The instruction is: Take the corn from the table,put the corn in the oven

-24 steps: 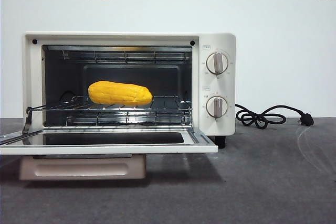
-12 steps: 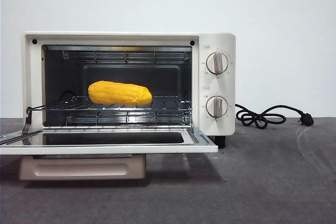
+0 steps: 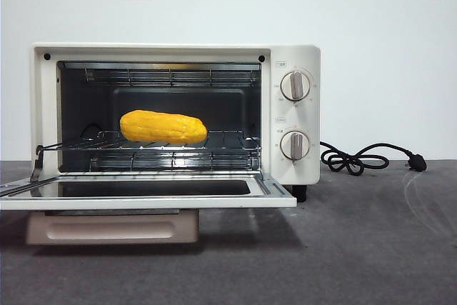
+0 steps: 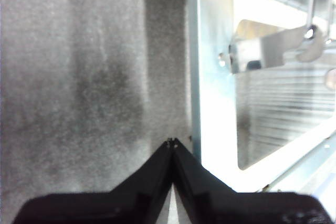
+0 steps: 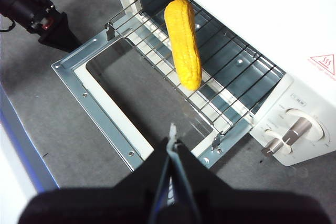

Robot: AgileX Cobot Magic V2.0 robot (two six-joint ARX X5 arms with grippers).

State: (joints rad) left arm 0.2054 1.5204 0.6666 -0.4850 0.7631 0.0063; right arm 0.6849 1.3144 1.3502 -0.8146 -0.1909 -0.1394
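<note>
The corn [image 3: 163, 126] lies on the rack inside the oven [image 3: 289, 58], unmoved over the past second. Above the open door, the right gripper [image 5: 171, 141] hangs clenched and empty; the left gripper [image 4: 171, 142], seemingly beside the door, is likewise closed. Placement looks complete.

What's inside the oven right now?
The corn lies on the wire rack inside the oven, door down. Nothing else shows on the rack. The rack's bars and the corn partly cover the floor beneath.
</note>
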